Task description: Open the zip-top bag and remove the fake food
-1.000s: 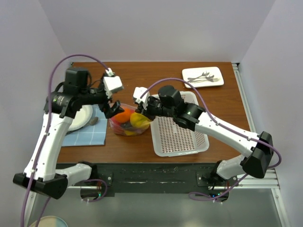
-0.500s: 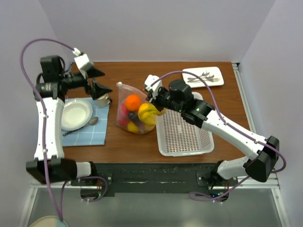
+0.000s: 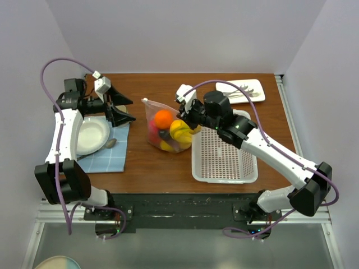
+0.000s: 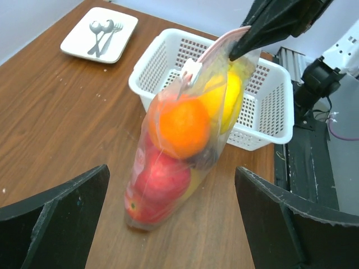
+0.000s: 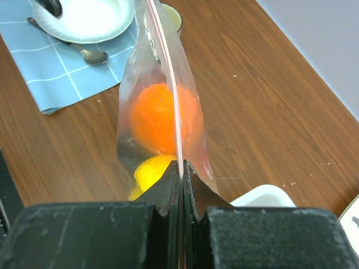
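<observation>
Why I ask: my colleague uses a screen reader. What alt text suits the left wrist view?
A clear zip-top bag of fake food stands on the wooden table, its top edge pinched by the right gripper. The left gripper's open fingers frame it without touching; a white basket sits behind.

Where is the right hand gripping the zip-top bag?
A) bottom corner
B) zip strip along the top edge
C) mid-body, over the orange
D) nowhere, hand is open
B: the right hand is shut on the pink zip strip along the top edge of the zip-top bag.
</observation>
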Available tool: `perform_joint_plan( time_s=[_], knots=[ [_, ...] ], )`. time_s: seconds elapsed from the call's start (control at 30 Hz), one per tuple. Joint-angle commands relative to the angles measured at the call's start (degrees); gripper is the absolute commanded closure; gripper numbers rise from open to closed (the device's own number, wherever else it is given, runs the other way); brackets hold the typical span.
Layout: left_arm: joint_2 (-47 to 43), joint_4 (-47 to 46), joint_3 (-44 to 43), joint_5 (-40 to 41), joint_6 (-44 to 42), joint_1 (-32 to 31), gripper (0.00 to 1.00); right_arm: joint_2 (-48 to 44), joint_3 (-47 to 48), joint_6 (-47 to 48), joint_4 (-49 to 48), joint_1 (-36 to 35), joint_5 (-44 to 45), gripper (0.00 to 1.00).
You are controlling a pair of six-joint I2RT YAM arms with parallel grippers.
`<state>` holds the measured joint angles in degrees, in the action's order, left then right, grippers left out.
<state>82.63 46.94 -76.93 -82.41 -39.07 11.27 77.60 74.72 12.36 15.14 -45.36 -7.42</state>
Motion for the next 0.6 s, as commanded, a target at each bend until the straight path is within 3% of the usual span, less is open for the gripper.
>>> perform_joint_plan(
  time_s=[0.0, 0.1, 0.3, 0.57],
  knots=[
    [1.1, 10.2, -2.0, -15.3, -19.0, -1.9, 0.0, -2.5, 4.2, -2.0, -2.0, -0.1, -2.8, 1.0],
    [4.0, 18.5, -3.4, -15.4, -28.5, -4.4, 0.0, -2.5, 4.1, -2.3, -2.0, -0.2, -2.8, 1.0],
    [4.6, 19.3, -2.0, -15.4, -32.4, -7.5, 0.0, -1.5, 4.5, -3.1, -2.4, -0.1, -3.5, 1.0],
    [6.7, 27.5, -10.0, -15.5, -39.2, -8.5, 0.03, -0.7, 5.0, -4.5, -3.8, -0.1, -5.0, 1.0]
  ],
)
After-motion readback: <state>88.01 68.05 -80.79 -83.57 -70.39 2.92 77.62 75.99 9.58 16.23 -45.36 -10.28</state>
